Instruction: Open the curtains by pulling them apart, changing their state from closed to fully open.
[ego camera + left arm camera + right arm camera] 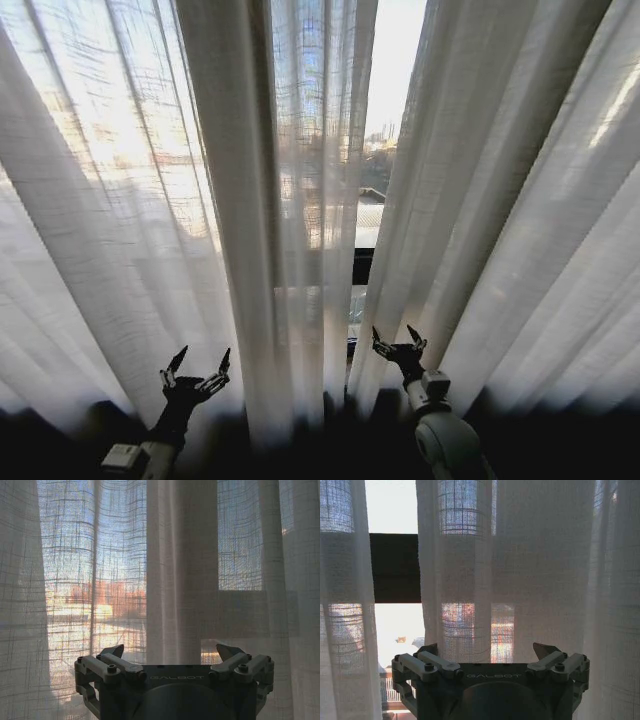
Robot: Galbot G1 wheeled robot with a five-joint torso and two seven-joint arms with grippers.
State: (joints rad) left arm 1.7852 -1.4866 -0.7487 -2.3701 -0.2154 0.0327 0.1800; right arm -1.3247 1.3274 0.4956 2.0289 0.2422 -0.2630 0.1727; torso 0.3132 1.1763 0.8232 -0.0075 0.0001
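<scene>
Two sheer white curtains hang before me. The left curtain panel [150, 200] and the right curtain panel [500, 200] are parted by a narrow gap [385, 130] showing the window. My left gripper [198, 366] is open, low in front of the left panel's folds, nothing between its fingers. My right gripper [398, 339] is open at the inner edge of the right panel, just beside the gap. In the left wrist view the left gripper [170, 652] faces a thick pleat [180, 580]. In the right wrist view the right gripper [487, 650] faces the right panel's edge [460, 580].
A dark window frame bar [395, 567] crosses behind the gap. Buildings show outside through the glass [372, 180]. The floor below the curtains is in dark shadow [320, 450].
</scene>
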